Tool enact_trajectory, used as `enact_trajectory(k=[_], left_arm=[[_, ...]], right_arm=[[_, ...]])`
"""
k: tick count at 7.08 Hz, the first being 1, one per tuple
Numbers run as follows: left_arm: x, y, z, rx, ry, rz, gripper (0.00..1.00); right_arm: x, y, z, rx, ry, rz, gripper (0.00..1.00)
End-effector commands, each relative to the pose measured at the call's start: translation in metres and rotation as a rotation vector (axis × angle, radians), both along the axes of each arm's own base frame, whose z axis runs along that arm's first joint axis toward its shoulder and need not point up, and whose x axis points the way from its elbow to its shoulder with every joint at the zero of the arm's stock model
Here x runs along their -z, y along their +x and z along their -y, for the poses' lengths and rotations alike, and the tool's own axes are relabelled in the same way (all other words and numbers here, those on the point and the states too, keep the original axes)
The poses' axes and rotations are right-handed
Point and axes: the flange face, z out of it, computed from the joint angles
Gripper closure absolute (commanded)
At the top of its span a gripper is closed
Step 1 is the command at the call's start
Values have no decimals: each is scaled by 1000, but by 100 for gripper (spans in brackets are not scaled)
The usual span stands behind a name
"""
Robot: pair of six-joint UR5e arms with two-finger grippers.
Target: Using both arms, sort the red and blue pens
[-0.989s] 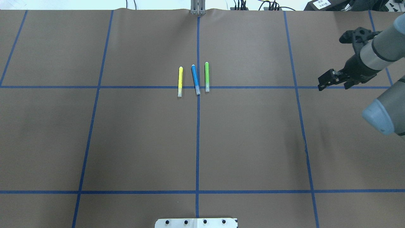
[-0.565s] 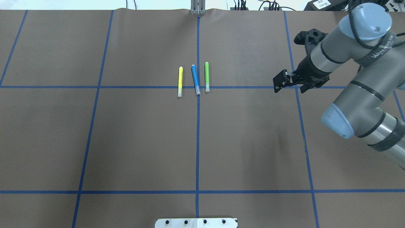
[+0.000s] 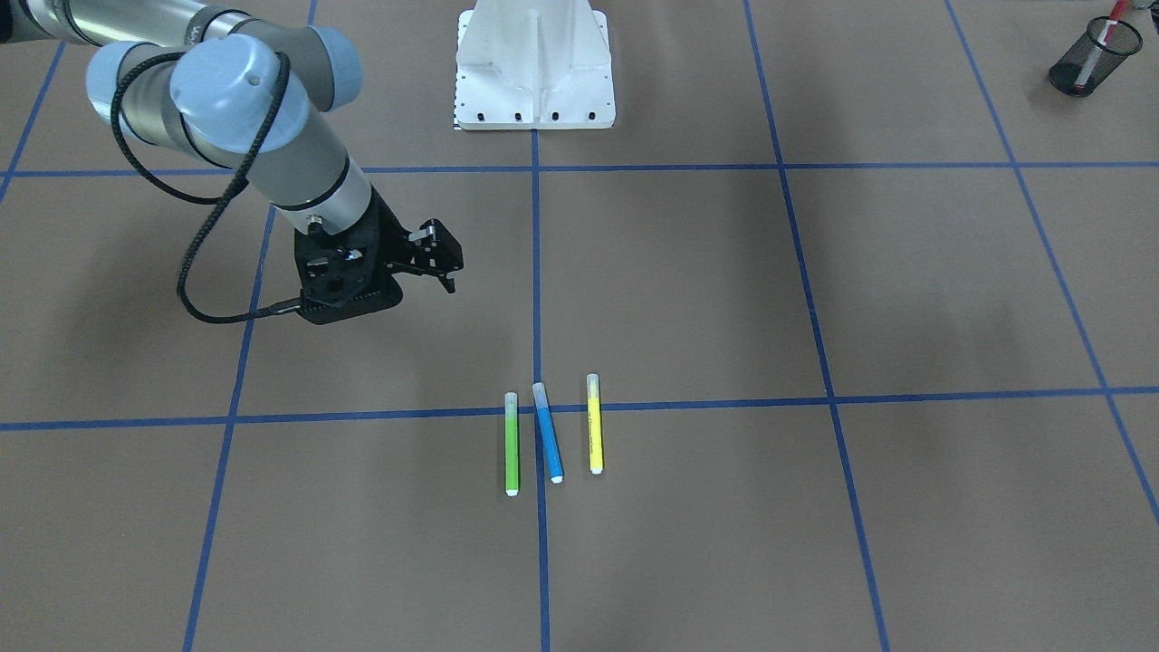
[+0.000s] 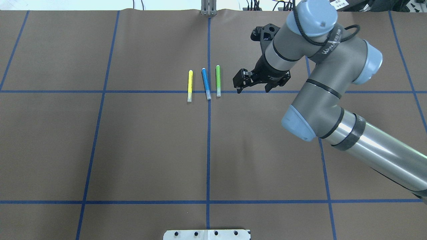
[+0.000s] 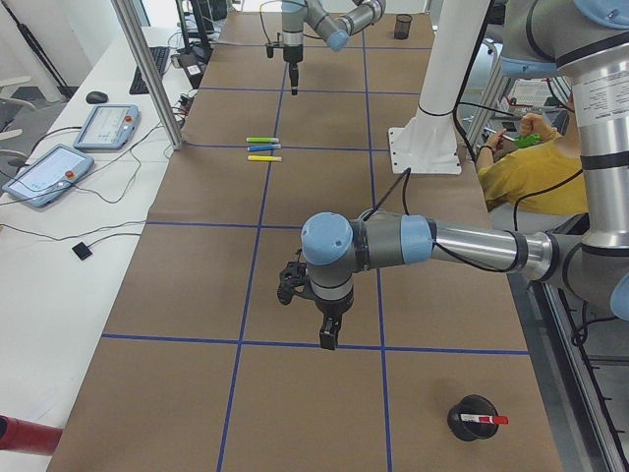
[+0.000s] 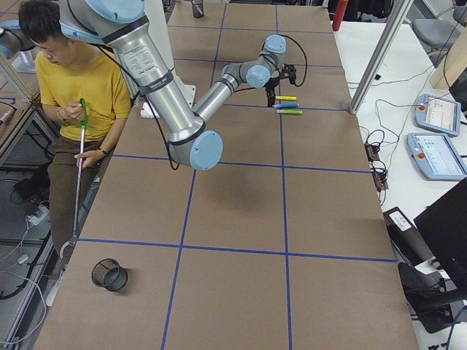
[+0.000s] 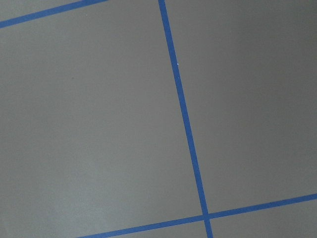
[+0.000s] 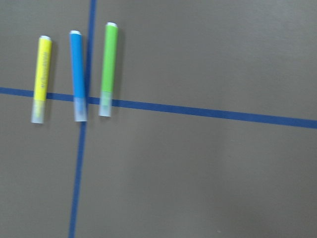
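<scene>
The blue pen point(image 4: 206, 83) lies flat mid-table between a yellow marker point(image 4: 189, 85) and a green marker point(image 4: 218, 80). My right gripper point(image 4: 252, 88) hangs open and empty above the table, just right of the green marker and apart from it. All three markers show at the upper left of the right wrist view, the blue pen point(image 8: 78, 74) in the middle. The red pen point(image 3: 1110, 24) stands in a black mesh cup point(image 3: 1090, 62) far off on my left side. My left gripper point(image 5: 329, 336) hovers over bare table near that cup; it is open.
Blue tape lines point(image 4: 208, 146) grid the brown table cover. The white pedestal base point(image 3: 534, 63) stands at the robot's edge. Another black mesh cup point(image 6: 109, 274) sits at the right end. A person in a yellow shirt point(image 6: 80, 87) stands beside the table.
My right arm has swept in from the right edge to just beside the green marker, gripper still open. The three markers have not moved.
</scene>
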Motion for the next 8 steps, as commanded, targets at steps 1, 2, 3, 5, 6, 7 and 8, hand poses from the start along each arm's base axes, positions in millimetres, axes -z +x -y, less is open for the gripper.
enact_trajectory(k=[1, 2, 3, 5, 6, 7, 8], left_arm=[[0, 0, 0, 0, 2, 0, 0], [0, 0, 0, 0, 2, 0, 0], [-1, 0, 0, 0, 0, -1, 0], [-1, 2, -1, 3, -2, -23, 0], [-1, 2, -1, 2, 1, -23, 0], [-1, 2, -1, 2, 1, -23, 0], [0, 2, -1, 2, 2, -25, 0]], right_arm=[[58, -57, 46, 10, -38, -65, 2], [75, -86, 65, 25, -55, -94, 2], [82, -104, 80, 55, -49, -128, 3], [75, -125, 99, 133, -14, -182, 13], [70, -135, 103, 156, -14, -201, 34], [64, -143, 102, 177, -12, -212, 39], [57, -156, 94, 193, -23, -223, 39]])
